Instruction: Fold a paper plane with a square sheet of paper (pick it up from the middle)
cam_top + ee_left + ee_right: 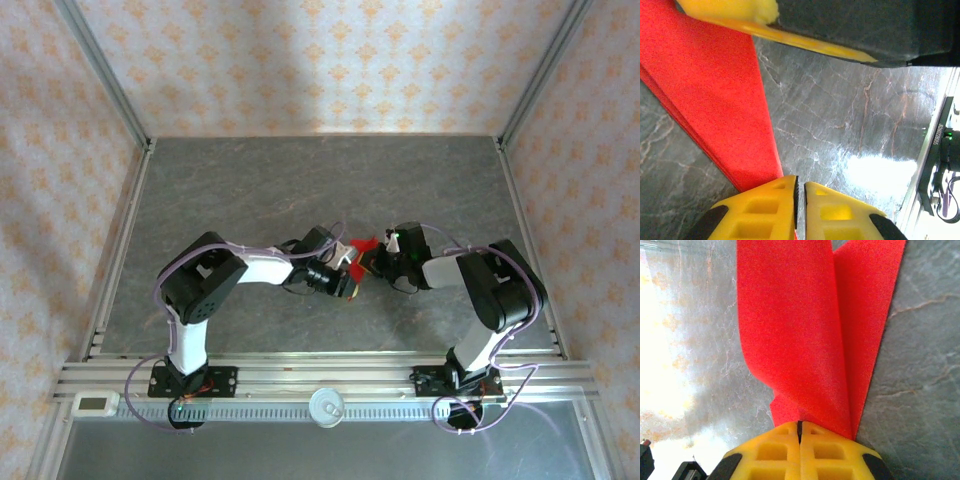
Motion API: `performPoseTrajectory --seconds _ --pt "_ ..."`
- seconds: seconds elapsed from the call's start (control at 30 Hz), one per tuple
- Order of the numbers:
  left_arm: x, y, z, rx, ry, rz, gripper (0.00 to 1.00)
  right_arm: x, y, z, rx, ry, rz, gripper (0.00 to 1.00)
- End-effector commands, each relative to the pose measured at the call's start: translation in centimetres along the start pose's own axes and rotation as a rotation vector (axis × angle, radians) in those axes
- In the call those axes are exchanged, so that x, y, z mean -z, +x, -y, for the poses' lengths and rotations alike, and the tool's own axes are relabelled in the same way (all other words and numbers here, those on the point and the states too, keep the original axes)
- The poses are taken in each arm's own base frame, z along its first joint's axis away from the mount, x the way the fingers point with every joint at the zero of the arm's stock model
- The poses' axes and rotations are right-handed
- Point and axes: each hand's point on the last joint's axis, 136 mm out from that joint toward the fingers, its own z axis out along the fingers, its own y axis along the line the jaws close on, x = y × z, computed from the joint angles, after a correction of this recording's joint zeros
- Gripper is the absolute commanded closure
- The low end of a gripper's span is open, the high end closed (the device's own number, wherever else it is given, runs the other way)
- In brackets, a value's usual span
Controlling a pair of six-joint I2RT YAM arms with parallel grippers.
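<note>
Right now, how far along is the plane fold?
Done: the red paper is already folded; stacked layers and a long crease show. In hand: only the right gripper pinches it shut, the two grippers facing each other over the table. Left: its full shape is hidden, so probably finishing folds, then letting go.

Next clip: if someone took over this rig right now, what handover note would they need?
Left gripper: fingers slightly open at one end of the red paper.
Right gripper: fingers shut on the paper.
Paper: held by the right gripper only over the middle of the table.
Done: already folded into a narrow, layered, creased shape.
Left: finishing the plane; how many folds remain cannot be told.
</note>
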Motion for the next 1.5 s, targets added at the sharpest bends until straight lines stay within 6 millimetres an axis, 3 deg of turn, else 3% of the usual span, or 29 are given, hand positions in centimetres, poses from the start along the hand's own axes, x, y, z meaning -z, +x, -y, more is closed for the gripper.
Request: performPoseTrajectory --seconds 0.0,0.33,0.5,0.77,0.97,1.13,1.23,1.47 --pt "0.2 5.5 -0.5 0.057 -0.034 -0.160 0.85 0.1 0.7 6.4 -0.063 0.242 0.022 1.00" --pt "0.6 7.8 -0.6 0.047 -0.046 -0.201 0.84 0.2 0.7 6.3 -0.063 0.242 0.023 1.00" --pt "1.2 7.7 -1.2 0.040 -0.103 -0.189 0.89 0.2 0.8 6.3 -0.065 0.238 0.024 1.00" --pt "4.4 2.4 3.1 -0.012 0.015 0.054 0.98 0.3 0.8 6.0 -0.064 0.230 0.021 1.00" --pt "4.2 -2.4 4.1 0.032 0.089 0.160 0.97 0.3 0.8 5.8 -0.065 0.220 0.020 1.00" --pt "2.1 -5.4 3.1 0.054 0.062 0.175 0.96 0.1 0.8 5.4 -0.068 0.199 0.017 1.00" --pt "1.1 -6.2 1.8 0.071 0.019 0.176 0.96 0.1 0.8 5.2 -0.072 0.188 0.014 1.00" --pt "-1.1 -4.1 -2.8 0.124 -0.119 0.123 0.96 0.1 0.8 4.0 -0.068 0.137 0.008 1.00"
